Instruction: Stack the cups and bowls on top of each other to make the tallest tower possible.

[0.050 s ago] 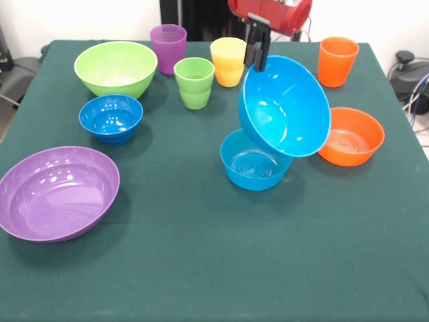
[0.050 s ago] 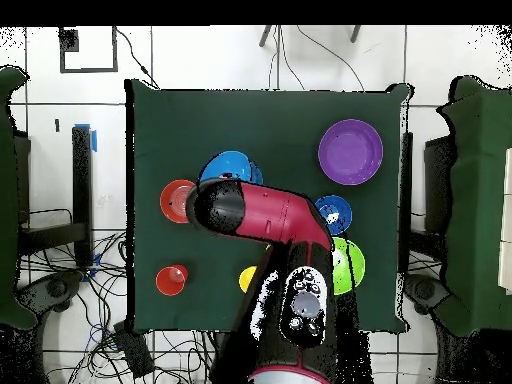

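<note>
Large light blue bowl (image 1: 285, 107) held tilted by far rim, claw (image 1: 257, 50) pinched shut on it. Bowl hangs just over small light blue bowl (image 1: 255, 161), likely for stacking. Orange bowl (image 1: 350, 136) just beside small one. No tower built yet.

I counted four cups: purple (image 1: 168, 47), green (image 1: 194, 82), yellow (image 1: 228, 60) and orange (image 1: 337, 60). I counted six bowls: large purple (image 1: 57, 193), lime green (image 1: 115, 68) and light blue (image 1: 285, 107); small light blue (image 1: 255, 164), dark blue (image 1: 110, 118) and orange (image 1: 351, 136).
</note>
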